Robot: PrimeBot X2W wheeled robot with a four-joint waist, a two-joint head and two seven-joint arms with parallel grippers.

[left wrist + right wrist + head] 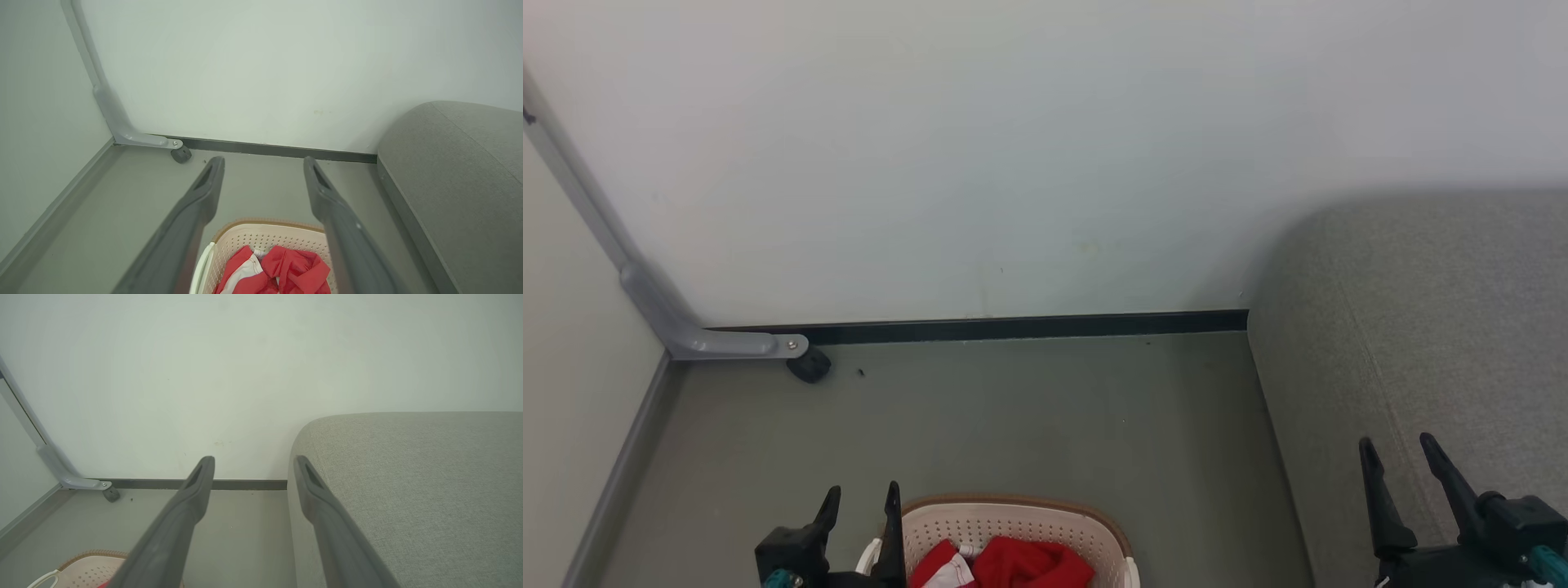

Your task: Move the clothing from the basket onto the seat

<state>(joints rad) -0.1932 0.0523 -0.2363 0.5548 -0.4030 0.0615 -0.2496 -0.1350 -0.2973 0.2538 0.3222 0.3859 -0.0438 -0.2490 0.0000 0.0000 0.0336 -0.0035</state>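
Our left gripper [863, 494] is nearer the clothing [1021, 563]
It lies in the basket [1013, 500], just to that gripper's right; our right gripper [1397, 445] hangs over the seat's [1421, 327] edge. Both stand wide, empty.

Low at the bottom edge of the head view sits the basket [1021, 521] on the floor, cream and perforated, its brown woven-look rim curving round the far end. The clothing [1033, 565] is bunched inside it, a crumpled heap of bright red fabric with white showing on its left side. Over on the right there's the seat [1445, 327], a big grey fabric cushion with a rounded corner and a stitched seam, backed against the wall and apart from the basket across a strip of floor.
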